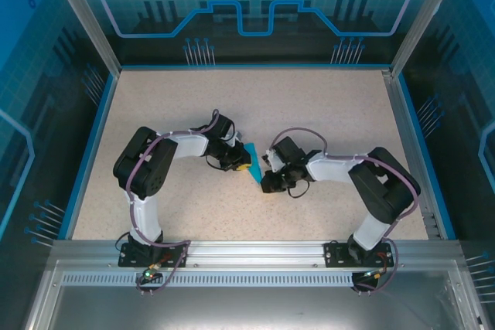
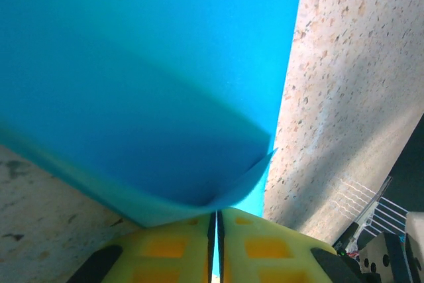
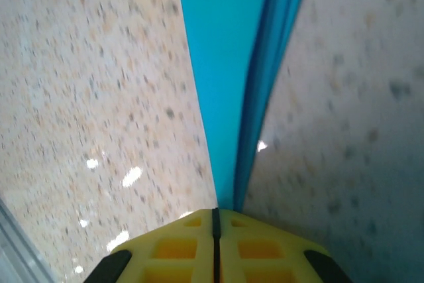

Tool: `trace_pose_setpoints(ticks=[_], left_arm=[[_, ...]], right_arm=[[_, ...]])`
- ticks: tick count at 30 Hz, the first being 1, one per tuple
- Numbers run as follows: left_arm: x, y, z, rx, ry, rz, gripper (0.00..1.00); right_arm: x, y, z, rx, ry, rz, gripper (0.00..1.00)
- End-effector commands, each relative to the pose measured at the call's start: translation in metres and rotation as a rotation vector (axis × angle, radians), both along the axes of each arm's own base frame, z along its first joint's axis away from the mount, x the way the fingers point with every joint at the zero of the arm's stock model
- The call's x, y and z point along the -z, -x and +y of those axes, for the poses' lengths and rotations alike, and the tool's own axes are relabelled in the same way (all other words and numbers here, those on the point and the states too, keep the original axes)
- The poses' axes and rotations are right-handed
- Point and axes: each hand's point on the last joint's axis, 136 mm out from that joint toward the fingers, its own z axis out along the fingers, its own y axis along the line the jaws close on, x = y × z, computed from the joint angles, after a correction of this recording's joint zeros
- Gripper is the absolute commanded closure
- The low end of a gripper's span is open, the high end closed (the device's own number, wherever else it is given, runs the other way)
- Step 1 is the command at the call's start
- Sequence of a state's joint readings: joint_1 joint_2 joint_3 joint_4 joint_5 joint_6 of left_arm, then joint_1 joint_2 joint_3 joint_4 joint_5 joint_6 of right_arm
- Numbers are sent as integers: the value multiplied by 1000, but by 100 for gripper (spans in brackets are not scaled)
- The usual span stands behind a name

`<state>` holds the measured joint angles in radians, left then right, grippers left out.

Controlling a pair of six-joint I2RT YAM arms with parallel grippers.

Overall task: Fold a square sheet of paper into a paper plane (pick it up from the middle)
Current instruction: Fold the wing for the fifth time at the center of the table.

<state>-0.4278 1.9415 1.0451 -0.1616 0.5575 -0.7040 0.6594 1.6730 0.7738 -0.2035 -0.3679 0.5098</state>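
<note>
**Position of the workpiece.** In the top view the paper plane (image 1: 253,161) sits near the centre of the table (image 1: 325,113), between the two grippers. It appears as a narrow teal wedge whose point faces 5 o'clock.

**Left gripper.** The left gripper (image 1: 240,165) meets the paper plane from its 9 o'clock side. In the left wrist view the yellow fingers (image 2: 258,243) are pressed together on the paper's near edge, with only a thin seam between them. The teal sheet (image 2: 159,77) spreads from the fingertips toward 11 o'clock and bows into a curved fold just above them. Speckled table surface (image 2: 344,97) shows at 3 o'clock.

**Right gripper.** The right gripper (image 1: 267,173) meets the paper plane from its 4 o'clock side. In the right wrist view the closed fingers (image 3: 179,250) rest on top of the narrow end of the paper (image 3: 222,84). The paper widens toward 12 o'clock, with several stacked layers along its right edge. Whether the paper touches the table cannot be told.
</note>
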Motion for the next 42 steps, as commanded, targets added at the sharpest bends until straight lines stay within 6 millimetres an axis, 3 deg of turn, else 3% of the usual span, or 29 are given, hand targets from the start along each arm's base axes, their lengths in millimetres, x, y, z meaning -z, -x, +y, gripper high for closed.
trace_pose_setpoints(ticks=[1, 7, 9, 13, 19, 23, 27, 31, 36, 42], left_arm=[[27, 3, 18, -21, -106, 43, 86], [24, 6, 16, -6, -92, 38, 86], [25, 6, 16, -3, -91, 38, 86], [24, 6, 14, -1, -84, 38, 87], [23, 6, 14, 0, -84, 38, 86], [21, 6, 12, 6, -80, 35, 87], [12, 2, 11, 14, -69, 9, 86], [-9, -9, 2, 44, -25, -58, 84], [-43, -16, -10, 67, 71, -152, 80], [-42, -5, -6, 56, 76, -165, 80]], right_arm=[[6, 32, -25, -39, 78, 103, 91], [-64, -13, 9, 22, -105, -100, 89], [-74, -27, 12, 43, -109, -149, 89], [-64, -47, 22, 78, -85, -145, 90], [-33, -66, 37, 117, -72, -89, 92], [-14, -66, 40, 116, -43, -46, 92], [4, -57, 27, 132, 20, -10, 93], [19, -49, 11, 155, 69, 22, 93], [25, -44, 4, 168, 91, 42, 94], [27, -44, 3, 171, 99, 52, 94]])
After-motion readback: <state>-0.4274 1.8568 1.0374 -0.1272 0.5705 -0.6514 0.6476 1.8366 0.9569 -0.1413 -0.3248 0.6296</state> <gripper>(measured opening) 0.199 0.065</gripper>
